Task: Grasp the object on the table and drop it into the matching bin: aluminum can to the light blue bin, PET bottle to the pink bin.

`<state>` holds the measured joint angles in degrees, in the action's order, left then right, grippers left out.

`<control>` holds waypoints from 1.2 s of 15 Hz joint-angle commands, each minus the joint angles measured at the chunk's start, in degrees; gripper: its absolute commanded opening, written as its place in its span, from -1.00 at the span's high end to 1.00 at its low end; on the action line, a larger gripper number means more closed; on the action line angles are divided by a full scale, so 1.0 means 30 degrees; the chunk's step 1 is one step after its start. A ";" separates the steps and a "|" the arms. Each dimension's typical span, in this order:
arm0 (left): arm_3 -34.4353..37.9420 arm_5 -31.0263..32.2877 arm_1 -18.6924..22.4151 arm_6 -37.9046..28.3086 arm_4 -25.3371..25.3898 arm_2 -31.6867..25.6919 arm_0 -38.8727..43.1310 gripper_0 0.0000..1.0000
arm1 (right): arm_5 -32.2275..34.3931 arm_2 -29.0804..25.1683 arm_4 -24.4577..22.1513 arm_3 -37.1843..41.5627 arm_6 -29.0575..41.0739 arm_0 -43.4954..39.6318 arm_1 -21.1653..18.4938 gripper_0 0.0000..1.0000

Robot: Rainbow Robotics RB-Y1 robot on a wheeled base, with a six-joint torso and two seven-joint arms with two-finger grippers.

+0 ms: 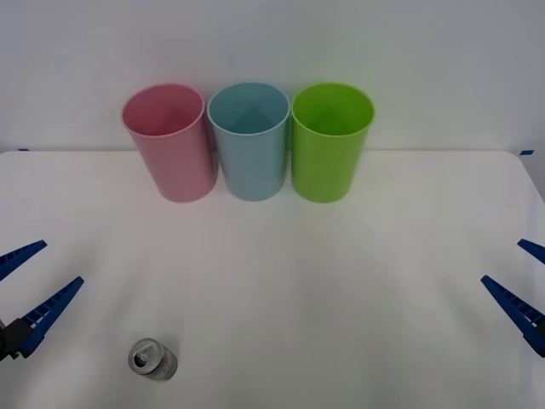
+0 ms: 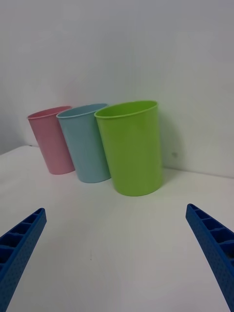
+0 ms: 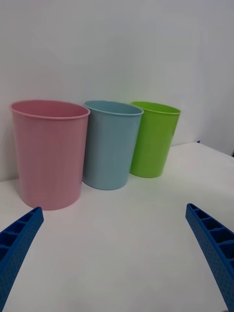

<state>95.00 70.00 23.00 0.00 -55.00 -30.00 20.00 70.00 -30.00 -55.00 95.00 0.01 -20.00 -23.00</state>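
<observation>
Left claw (image 1: 27, 294) hovers at the tabletop's (image 1: 341, 281) left edge, fingers spread, grasping nothing. The aluminum can (image 1: 153, 360) stands upright on the near-left tabletop, just right of and nearer the robot than this claw, so the left arm is judged the closer. The light blue bin (image 1: 249, 141) stands far back, between pink bin (image 1: 169, 141) and lime green bin (image 1: 332, 141). Right claw (image 1: 530, 290) waits released at the right edge, well apart.
</observation>
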 commanded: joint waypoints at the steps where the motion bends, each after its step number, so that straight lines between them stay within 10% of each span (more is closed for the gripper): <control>1: 0.0000 0.0000 0.0000 0.0000 0.0000 0.0000 0.0000 -1.00 | 0.0000 0.0000 0.0000 0.0000 -0.0002 0.0000 0.0000 -1.00; 10: 0.0326 0.0163 0.0829 0.0000 0.0403 0.0449 0.0569 -1.00 | 0.0000 0.0000 0.0000 0.0000 -0.0002 0.0000 0.0000 -1.00; 18: 0.0326 0.0690 0.4199 0.0029 0.2278 0.0918 0.3089 -1.00 | 0.0000 0.0000 0.0000 0.0000 -0.0002 0.0000 0.0000 -1.00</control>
<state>95.98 71.80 35.21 0.01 -48.69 -27.26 28.65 70.00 -30.00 -55.00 95.00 -0.01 -20.00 -23.00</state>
